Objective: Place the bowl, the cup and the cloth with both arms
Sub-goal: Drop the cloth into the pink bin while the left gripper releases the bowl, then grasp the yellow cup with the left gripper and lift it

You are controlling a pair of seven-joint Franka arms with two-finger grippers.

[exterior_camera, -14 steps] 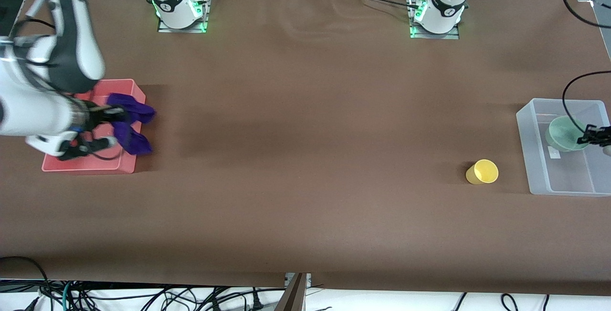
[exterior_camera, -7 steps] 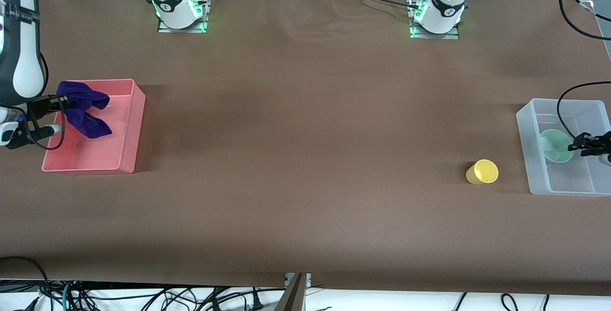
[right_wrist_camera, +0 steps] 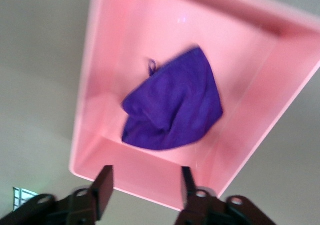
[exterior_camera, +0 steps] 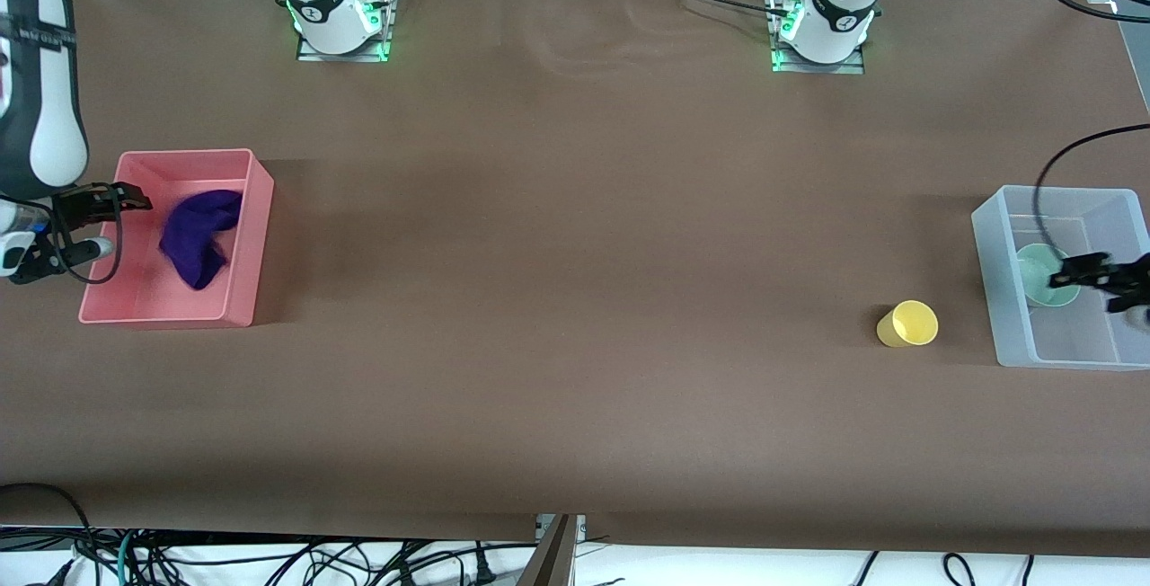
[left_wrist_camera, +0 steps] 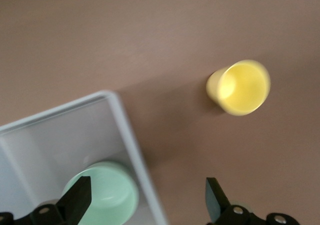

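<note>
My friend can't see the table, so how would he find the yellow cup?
Start at the clear plastic bin at the left arm's end of the brown table. The cup stands on bare table right beside that bin, toward the table's middle. It is the only yellow thing; the mint-green bowl nearby sits inside the bin, under the open left gripper.

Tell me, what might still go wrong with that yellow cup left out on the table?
The cup stands close beside the clear bin that holds the bowl. The open left end effector is over that bin, so swinging across low could clip the bin wall or tip the light cup. The cloth already lies in the pink bin, near the open right end effector.
</note>
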